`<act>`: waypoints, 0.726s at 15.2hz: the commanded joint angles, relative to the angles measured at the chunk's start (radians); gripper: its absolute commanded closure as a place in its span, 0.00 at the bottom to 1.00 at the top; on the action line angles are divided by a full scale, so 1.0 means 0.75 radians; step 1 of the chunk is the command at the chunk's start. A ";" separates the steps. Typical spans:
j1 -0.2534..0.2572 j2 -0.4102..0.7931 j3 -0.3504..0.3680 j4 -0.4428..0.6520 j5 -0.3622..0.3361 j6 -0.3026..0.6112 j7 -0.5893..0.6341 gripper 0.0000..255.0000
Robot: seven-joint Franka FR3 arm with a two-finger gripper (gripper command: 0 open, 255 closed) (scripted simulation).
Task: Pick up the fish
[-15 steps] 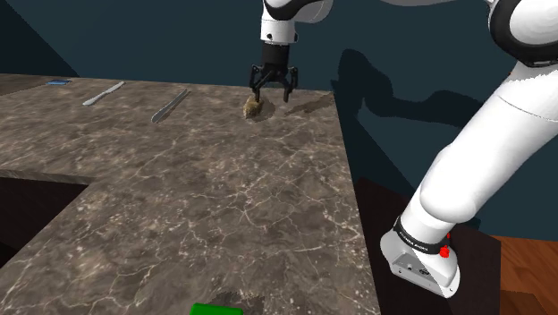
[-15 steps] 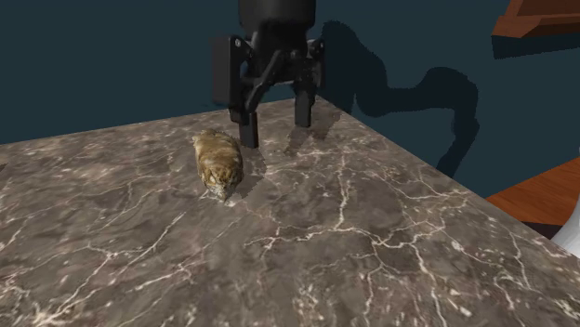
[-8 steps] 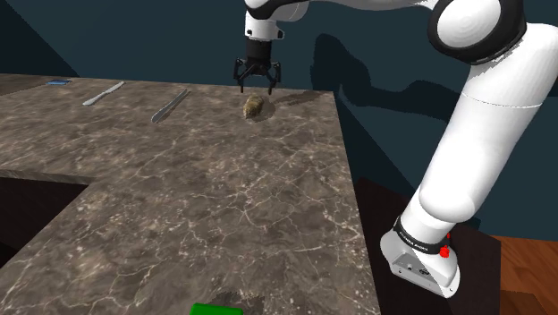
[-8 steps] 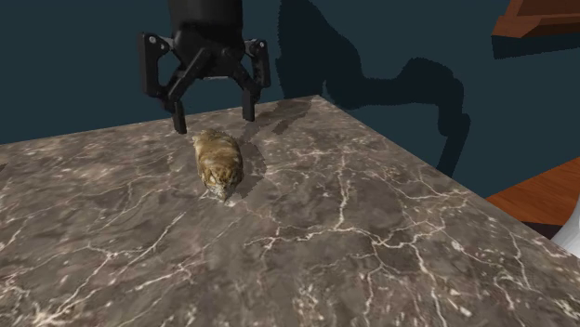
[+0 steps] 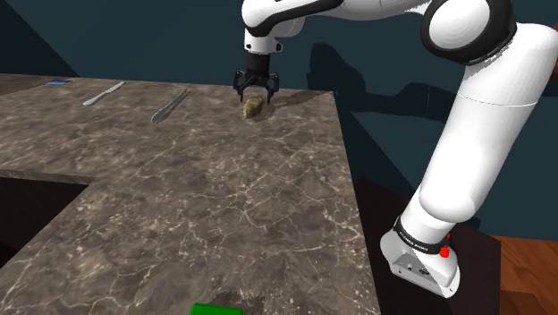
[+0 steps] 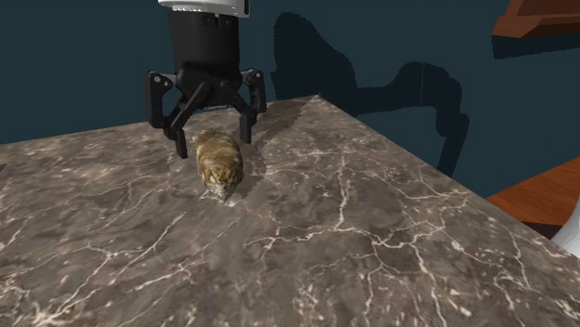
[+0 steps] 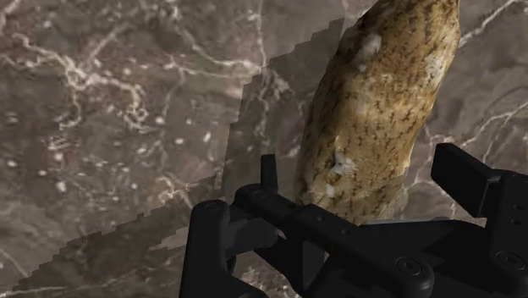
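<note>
The fish (image 5: pixel 254 106) is a mottled tan and brown body lying on the dark marble counter (image 5: pixel 206 197) near its far edge. My black gripper (image 5: pixel 254 92) hangs open just above the fish's far end. In the second exterior view the fish (image 6: pixel 218 165) lies lengthwise toward the camera, and the gripper (image 6: pixel 214 142) straddles its rear end, fingertips on either side and not touching it. The wrist view shows the fish (image 7: pixel 385 110) reaching away from between the spread fingers (image 7: pixel 269 173).
Two pale utensils (image 5: pixel 104 93) (image 5: pixel 170 106) and a small blue item (image 5: pixel 57 82) lie on the counter's far side toward the shoulder view's left. A green object (image 5: pixel 215 310) sits at the near edge. The counter's edge (image 5: pixel 350 161) drops off beside the white arm's base (image 5: pixel 420 259).
The gripper has moved from beside the fish toward the second exterior view's left and come down over the fish's far end. It stays open. The fish has not moved.
</note>
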 commanded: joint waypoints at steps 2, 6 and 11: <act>0.003 -0.002 0.002 -0.012 0.000 0.011 0.003 1.00; 0.002 -0.002 0.002 -0.012 0.000 0.011 0.002 1.00; 0.001 -0.001 0.001 -0.012 0.000 0.012 0.001 1.00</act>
